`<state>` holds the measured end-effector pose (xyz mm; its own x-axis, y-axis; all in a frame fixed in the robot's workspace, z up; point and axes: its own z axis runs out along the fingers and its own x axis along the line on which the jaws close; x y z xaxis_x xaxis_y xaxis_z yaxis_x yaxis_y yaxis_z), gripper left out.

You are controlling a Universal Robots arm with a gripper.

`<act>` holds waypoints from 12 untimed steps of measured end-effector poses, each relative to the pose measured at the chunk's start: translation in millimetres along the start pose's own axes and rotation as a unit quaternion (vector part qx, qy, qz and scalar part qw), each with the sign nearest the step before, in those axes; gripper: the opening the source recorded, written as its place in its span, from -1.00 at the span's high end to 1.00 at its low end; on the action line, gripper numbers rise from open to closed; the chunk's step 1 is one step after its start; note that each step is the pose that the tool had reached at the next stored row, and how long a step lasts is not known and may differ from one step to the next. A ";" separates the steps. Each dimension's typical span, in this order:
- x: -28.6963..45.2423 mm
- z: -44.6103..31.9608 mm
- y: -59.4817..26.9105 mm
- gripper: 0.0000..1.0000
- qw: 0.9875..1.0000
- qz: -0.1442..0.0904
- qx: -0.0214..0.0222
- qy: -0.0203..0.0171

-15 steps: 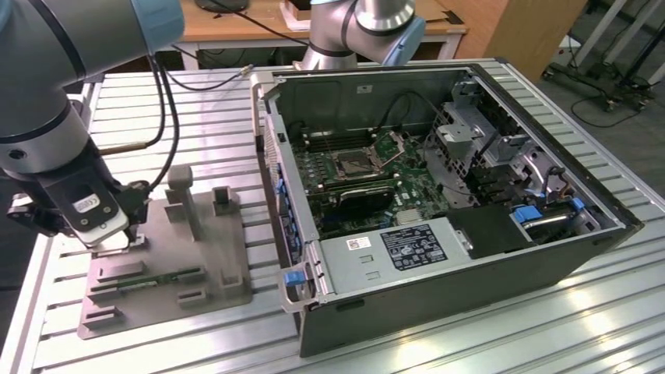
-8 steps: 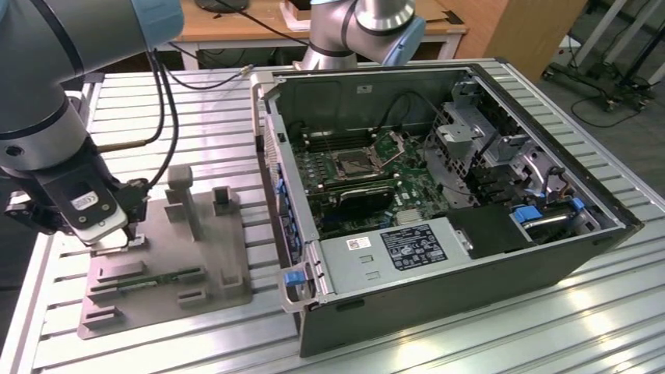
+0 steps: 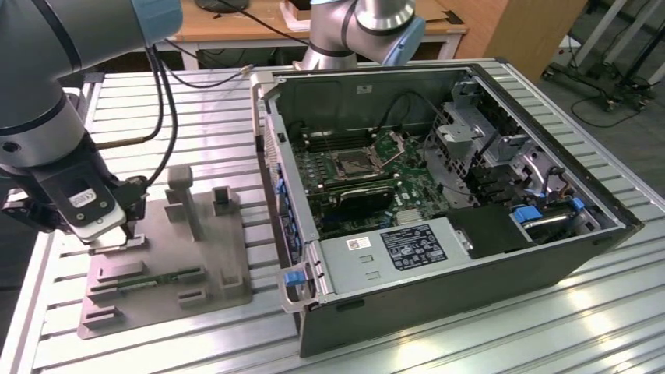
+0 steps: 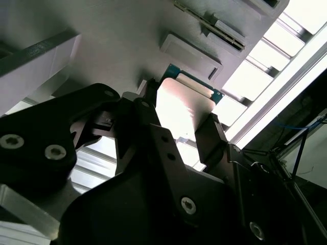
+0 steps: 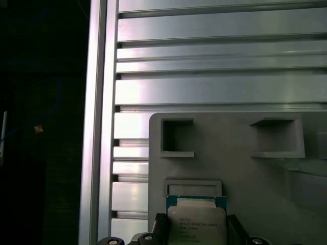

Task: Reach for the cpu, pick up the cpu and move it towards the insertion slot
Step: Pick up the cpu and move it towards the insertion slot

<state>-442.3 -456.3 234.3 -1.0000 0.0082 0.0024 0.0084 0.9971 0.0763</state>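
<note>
Pick-up step. Your fingers (image 4: 210, 135) look clamped on the cpu (image 4: 184, 109), low over the grey tray (image 3: 213, 265). The insertion slot (image 3: 357, 164) is well apart, so a level lift seems needed.

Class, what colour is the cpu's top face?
The cpu top is silvery grey, edged blue-green; clearest in the first wrist view.
</note>
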 end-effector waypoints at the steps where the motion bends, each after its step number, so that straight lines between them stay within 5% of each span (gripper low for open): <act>1: 0.0 -0.7 0.1 -0.08 1.000 0.000 0.000 0.000; 12: 0.3 -6.9 0.5 -0.08 1.000 0.000 0.000 0.000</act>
<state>-442.6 -456.4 241.3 -1.0000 0.0082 0.0021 0.0083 0.9970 0.0767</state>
